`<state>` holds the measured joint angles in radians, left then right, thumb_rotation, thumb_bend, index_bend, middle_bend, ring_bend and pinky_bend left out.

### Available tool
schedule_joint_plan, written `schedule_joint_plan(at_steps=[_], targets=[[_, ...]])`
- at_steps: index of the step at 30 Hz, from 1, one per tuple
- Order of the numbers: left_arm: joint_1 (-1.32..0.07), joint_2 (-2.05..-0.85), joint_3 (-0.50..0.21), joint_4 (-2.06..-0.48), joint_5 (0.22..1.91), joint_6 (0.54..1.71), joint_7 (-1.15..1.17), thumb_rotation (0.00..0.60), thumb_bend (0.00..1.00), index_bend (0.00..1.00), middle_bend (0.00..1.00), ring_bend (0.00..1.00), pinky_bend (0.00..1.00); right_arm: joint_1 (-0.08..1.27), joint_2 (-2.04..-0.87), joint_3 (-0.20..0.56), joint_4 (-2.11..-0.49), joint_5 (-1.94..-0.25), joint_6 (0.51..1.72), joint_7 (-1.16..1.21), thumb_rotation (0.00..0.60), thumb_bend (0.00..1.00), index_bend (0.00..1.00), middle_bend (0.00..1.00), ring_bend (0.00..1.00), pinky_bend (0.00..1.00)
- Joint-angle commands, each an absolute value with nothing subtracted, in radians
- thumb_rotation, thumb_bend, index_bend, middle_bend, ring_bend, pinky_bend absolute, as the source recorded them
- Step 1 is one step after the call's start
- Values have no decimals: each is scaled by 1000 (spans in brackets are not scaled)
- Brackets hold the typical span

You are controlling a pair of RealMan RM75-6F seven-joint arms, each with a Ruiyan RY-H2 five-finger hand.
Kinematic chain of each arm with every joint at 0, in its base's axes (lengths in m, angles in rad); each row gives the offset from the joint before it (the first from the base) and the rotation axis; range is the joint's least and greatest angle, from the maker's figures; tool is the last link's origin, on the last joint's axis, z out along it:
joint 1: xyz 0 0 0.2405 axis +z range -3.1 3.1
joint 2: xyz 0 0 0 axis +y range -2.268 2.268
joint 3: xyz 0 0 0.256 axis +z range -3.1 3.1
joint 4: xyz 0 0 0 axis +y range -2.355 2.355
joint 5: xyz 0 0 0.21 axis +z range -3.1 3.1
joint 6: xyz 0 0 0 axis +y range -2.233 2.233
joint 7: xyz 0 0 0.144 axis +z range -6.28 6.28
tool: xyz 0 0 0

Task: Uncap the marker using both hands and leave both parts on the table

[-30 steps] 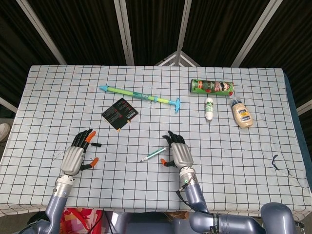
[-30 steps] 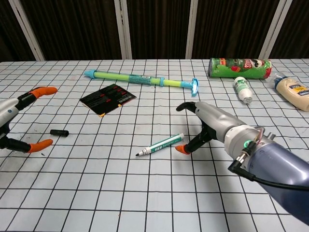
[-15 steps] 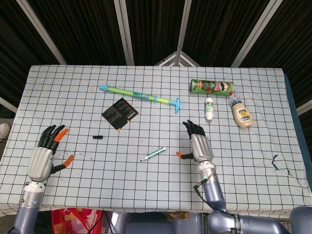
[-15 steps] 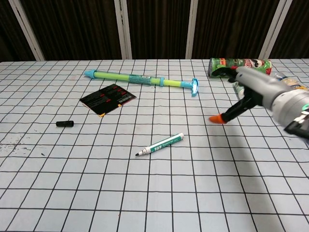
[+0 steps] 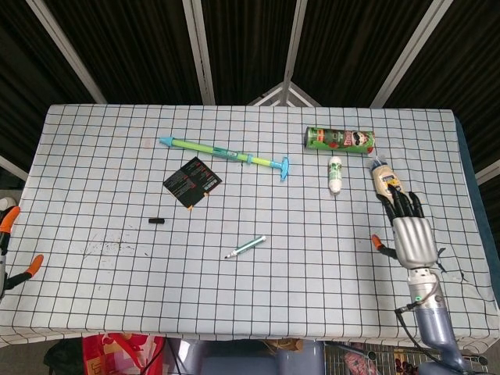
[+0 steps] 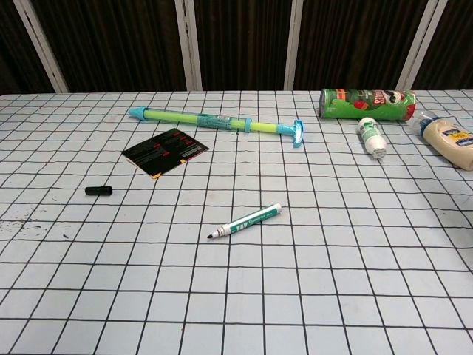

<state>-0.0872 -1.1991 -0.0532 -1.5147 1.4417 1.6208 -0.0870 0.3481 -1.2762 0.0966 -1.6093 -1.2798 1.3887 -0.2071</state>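
The uncapped marker (image 5: 245,247) (image 6: 245,221), white with a green label and a dark tip, lies on the checked tablecloth near the table's middle. Its small black cap (image 5: 156,222) (image 6: 97,191) lies apart from it, further left. My right hand (image 5: 409,229) hovers at the table's right side with fingers spread, holding nothing, far from the marker. Only the orange fingertips (image 5: 33,264) of my left hand (image 5: 11,248) show at the left edge of the head view, apart and empty. Neither hand appears in the chest view.
A long blue-green toy syringe (image 5: 225,154) and a black card (image 5: 192,181) lie behind the marker. A green chips can (image 5: 340,141), a small white bottle (image 5: 335,173) and a mayonnaise bottle (image 5: 387,183) lie at the back right, close to my right hand.
Both hands have drawn away from the marker and cap: the left hand out past the left table edge, the right hand over to the far right. The marker stayed put; the cap moved slightly back.
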Motion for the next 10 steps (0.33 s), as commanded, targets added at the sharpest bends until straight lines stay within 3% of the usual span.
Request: schedule_joint_plan(at_steps=[1, 10], targets=[[-80, -1181, -52, -1530, 1429, 1604, -90, 600, 372, 64, 41, 0, 58, 311, -1211, 64, -1614, -1314, 1401, -180, 600, 297, 172, 22, 87, 11], [-69, -1159, -53, -1561, 1443, 1598, -84, 600, 372, 70, 40, 0, 58, 261, -1160, 65, -1629, -1355, 1452, -142, 600, 297, 162, 21, 88, 11]])
